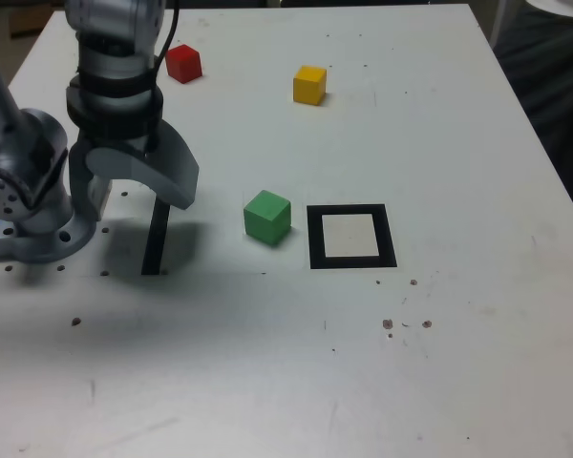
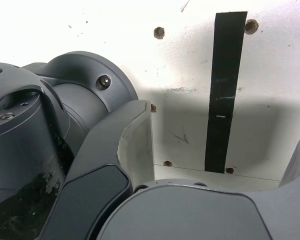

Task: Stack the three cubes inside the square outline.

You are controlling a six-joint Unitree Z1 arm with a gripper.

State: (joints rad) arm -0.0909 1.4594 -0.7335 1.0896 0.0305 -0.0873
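Three cubes lie scattered on the white table [image 1: 477, 363], none stacked: the gripper [image 1: 138, 186] hangs spread wide and empty over the black tape strip [image 1: 156, 239]. Square outline [image 1: 351, 236] stands bare; green cube [image 1: 267, 217] just beside it, yellow cube [image 1: 309, 84] and red cube [image 1: 183, 63] well apart.

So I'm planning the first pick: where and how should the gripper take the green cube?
Probably from straight above, jaws closing on two opposite side faces of the green cube. It sits flat on the table, turned slightly, so rotate the open gripper to match. The square outline is close beside it.
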